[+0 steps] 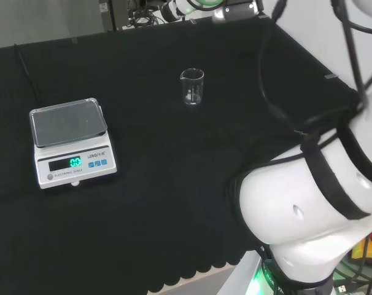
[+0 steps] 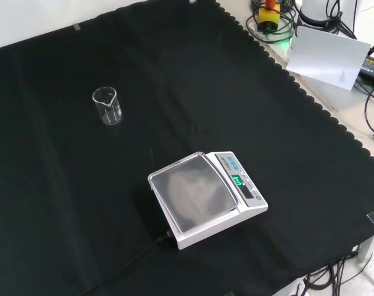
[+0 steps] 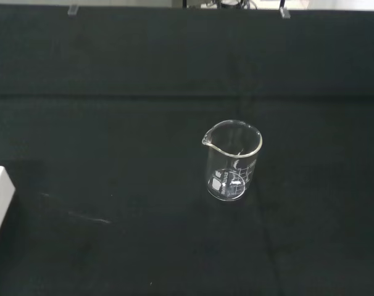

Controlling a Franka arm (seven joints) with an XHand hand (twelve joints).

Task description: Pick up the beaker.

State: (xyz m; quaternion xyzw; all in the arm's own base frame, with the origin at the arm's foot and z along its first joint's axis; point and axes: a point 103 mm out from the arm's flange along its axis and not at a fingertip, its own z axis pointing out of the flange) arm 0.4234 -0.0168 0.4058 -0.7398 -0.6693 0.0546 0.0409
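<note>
One clear glass beaker [image 1: 192,86] stands upright on the black cloth [image 1: 174,184] of the counter, alone and well apart from the white scale [image 1: 72,142]. It is small and straight-walled, with a pouring lip at its rim and white printed marks on its side, and it looks empty. In the front view the beaker [image 2: 107,105] stands up and left of the scale [image 2: 205,197], whose grey pan is bare and display lit green. How the robot hand's fingers stand I cannot tell. Cables lie beyond the cloth's scalloped edge.
</note>
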